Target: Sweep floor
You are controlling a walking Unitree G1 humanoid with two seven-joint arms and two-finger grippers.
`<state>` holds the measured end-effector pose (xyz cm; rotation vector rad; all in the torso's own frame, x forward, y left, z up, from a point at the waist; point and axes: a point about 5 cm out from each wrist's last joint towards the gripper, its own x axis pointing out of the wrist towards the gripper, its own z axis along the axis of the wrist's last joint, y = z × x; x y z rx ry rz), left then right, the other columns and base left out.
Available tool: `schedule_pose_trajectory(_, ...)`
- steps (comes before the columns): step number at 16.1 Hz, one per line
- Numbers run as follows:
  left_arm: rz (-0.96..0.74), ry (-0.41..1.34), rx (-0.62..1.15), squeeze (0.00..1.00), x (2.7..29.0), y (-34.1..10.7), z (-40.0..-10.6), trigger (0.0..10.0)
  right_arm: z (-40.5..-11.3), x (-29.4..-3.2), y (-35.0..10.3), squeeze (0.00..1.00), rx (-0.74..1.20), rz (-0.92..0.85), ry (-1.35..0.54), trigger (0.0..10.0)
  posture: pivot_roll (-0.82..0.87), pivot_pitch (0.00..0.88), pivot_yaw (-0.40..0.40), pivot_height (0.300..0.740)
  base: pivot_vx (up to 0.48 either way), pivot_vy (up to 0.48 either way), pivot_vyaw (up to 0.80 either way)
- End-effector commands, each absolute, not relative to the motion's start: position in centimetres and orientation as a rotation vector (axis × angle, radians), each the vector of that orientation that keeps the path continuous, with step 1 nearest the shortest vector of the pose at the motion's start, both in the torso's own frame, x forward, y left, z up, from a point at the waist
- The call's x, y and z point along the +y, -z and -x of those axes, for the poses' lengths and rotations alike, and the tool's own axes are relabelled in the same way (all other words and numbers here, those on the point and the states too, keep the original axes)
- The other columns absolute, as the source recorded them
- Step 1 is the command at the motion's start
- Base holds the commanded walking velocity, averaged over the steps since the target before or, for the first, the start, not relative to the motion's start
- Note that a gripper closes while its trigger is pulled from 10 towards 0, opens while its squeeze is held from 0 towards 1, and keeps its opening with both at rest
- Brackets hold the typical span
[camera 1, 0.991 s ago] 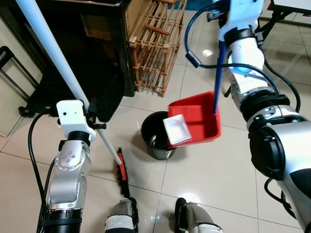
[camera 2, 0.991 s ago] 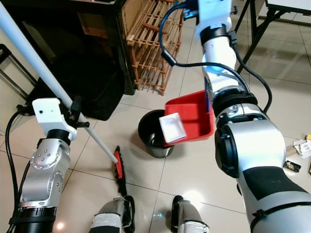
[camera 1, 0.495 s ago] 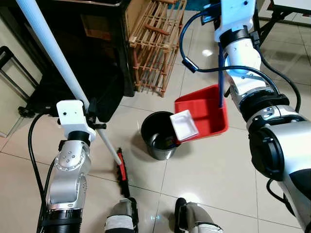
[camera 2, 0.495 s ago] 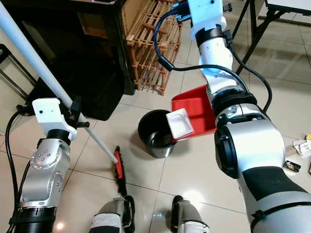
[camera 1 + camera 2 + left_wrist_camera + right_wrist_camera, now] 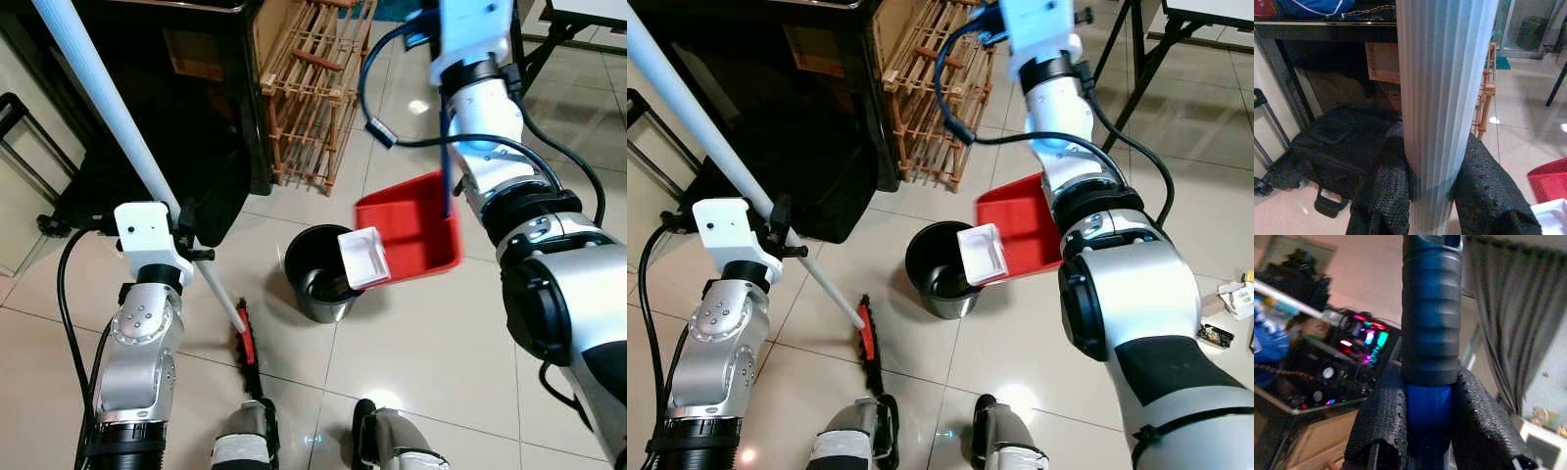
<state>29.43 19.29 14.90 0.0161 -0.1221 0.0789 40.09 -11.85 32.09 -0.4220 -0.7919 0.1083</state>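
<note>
The right gripper (image 5: 1427,426), clamped on the blue handle (image 5: 1431,308), tips the red plastic dustpan (image 5: 416,223) so the white foam tray (image 5: 363,258) slides toward the black round bin (image 5: 318,274) — the left gripper (image 5: 1432,188), closed around the ribbed white broom pole (image 5: 1442,88), parks the red-edged black broom head (image 5: 246,348) on the near tiled floor (image 5: 411,343), clear of the pour.

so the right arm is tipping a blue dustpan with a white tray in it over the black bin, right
Not quite: the dustpan is red; only its handle, held in the right gripper, is blue. The left eye view shows it. The rest holds: the white tray sits at its lip over the black bin.
</note>
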Motion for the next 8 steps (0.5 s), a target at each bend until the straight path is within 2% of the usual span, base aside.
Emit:
schedule_pose_trajectory(1,-0.020,-0.079,-0.168,0.00,19.20,-15.76,-29.31,10.0,-39.74,-11.83,-32.89,0.00,-0.847,0.434,-0.118,10.0,0.12,0.191,0.008,0.740,0.000,0.000,0.00)
schedule_pose_trajectory(8,-0.018,-0.085,-0.169,0.00,19.29,-15.77,-29.29,10.0,-40.06,-12.04,-32.75,0.00,-0.800,0.355,-0.107,10.0,0.12,0.193,0.006,0.740,0.000,0.000,0.00)
